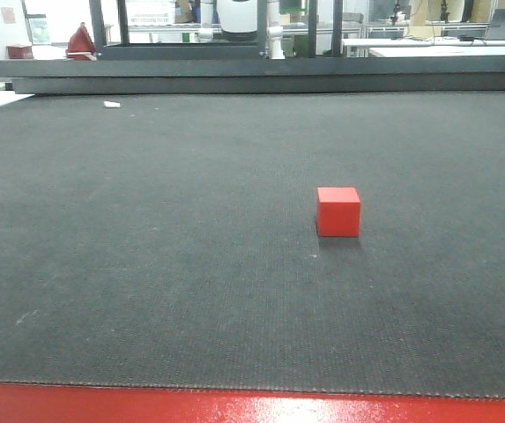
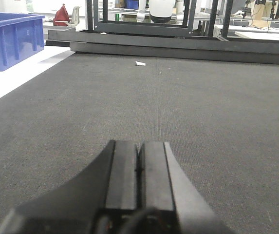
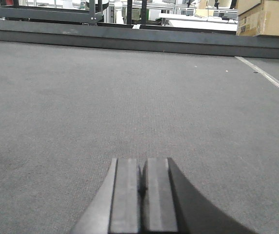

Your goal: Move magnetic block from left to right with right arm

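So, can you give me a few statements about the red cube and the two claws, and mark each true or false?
The magnetic block rests on the dark mat, touching nothing else. True.
The right gripper holds the block. False: it is shut on nothing; the block shows only at its view's left edge.
The left gripper is shut and empty. True.
The blue bin stands on the mat. False: it stands off the mat, on the white surface beside it.
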Controlling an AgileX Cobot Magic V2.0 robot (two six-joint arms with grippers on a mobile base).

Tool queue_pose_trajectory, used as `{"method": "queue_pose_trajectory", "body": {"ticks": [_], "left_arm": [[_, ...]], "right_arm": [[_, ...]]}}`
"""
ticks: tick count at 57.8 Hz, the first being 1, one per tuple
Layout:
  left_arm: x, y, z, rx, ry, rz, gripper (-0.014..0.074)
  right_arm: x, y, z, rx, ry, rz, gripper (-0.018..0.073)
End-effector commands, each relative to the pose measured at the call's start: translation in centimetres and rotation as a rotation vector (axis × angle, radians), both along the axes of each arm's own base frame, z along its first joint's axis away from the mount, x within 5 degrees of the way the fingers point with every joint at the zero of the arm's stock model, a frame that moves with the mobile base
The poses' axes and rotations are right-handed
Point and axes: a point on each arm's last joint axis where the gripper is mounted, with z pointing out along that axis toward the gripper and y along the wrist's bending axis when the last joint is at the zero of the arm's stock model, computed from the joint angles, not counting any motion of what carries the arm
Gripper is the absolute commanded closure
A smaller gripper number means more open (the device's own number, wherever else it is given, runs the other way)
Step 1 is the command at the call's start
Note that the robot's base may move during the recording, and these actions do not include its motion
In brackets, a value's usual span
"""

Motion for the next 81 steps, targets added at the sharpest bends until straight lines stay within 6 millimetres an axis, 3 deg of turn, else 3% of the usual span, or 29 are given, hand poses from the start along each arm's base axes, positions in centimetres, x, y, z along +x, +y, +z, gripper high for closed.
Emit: {"method": "queue_pose_trajectory", "body": {"ticks": [1, 41, 49, 58, 64, 74, 81], "left_arm": [[-0.1, 0.1, 0.7, -0.016, -0.089, 0.008, 0.0722], [-0.1, 0.1, 0.7, -0.016, -0.089, 0.008, 0.0722], [-0.1, 0.1, 0.7, -0.016, -0.089, 0.008, 0.0722], [-0.1, 0.1, 0.7, -0.016, -0.089, 0.008, 0.0722], [-0.1, 0.1, 0.7, -0.016, -0.089, 0.008, 0.0722], [-0.1, 0.1, 0.7, -0.016, -0.089, 0.008, 0.0722], [-0.1, 0.1, 0.7, -0.016, -0.089, 0.008, 0.0722]], "right_arm": [[-0.2, -0.1, 1.0, -0.02, -0.111, -0.013, 0.0498], [-0.2, -0.1, 1.3, -0.023, -0.149, -0.017, 0.0498], [-0.7, -0.1, 3.8, -0.01, -0.242, -0.021, 0.0498], [-0.4, 0.2, 8.4, -0.003, -0.152, 0.024, 0.0485], [1.1, 0.3, 11.2, 0.001, -0.092, 0.056, 0.037], [6.3, 1.1, 13.9, -0.01, 0.065, 0.14, 0.0027], [10.1, 2.9, 14.8, -0.032, 0.222, 0.242, -0.0041]]}}
